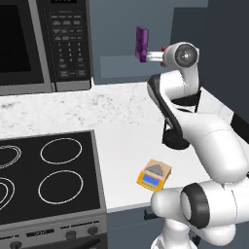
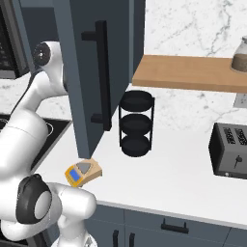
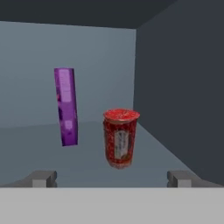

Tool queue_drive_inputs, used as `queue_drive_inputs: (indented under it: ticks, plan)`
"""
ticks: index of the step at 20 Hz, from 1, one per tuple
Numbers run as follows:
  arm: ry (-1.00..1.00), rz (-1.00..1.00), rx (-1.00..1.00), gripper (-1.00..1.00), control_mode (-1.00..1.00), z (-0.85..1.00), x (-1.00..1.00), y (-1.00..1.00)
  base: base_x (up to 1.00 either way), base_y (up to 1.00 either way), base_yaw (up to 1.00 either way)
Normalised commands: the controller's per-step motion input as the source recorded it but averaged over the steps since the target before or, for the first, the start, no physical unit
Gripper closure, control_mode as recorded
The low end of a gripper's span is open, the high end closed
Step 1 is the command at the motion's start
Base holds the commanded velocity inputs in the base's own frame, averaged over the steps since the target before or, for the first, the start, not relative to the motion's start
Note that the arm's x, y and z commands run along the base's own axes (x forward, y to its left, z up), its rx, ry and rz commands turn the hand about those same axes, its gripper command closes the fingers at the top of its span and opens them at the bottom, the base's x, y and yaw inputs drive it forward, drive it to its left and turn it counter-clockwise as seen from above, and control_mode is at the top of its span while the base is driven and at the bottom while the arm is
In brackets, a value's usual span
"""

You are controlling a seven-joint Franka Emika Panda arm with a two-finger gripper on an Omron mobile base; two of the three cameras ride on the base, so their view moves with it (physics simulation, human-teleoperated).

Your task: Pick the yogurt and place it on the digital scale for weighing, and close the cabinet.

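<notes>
The yogurt [image 3: 120, 138] stands upright on the floor of the cabinet [image 2: 91, 58], beside a taller purple box [image 3: 66, 106] and ahead of the gripper [image 3: 111, 178], whose fingers are spread wide with nothing between them. The cabinet door hangs open above the white counter [image 2: 183, 164], where the digital scale [image 1: 154, 175] sits bare near the front edge, beside the black stovetop [image 1: 46, 175].

2 base views flank; hand view close.

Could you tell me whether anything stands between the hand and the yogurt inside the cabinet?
Nothing visible does. In the hand view the yogurt stands straight ahead of the open hand, with the purple box off to one side and apart from it.
</notes>
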Motion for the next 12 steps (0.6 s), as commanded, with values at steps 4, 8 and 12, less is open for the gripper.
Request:
queue_drive_inputs:
  ticks: [4, 8, 12]
  plan:
    - [0.0, 0.0, 0.0, -1.0, -1.0, 0.0, 0.48, -0.01, 0.0, 0.0, 0.0]
    - [0.0, 0.0, 0.01, -1.0, -1.0, 0.0, 0.32, -0.14, 0.0, 0.0, 0.0]
    - [0.0, 0.0, 0.0, -1.0, -1.0, 0.0, 0.21, -0.09, 0.0, 0.0, 0.0]
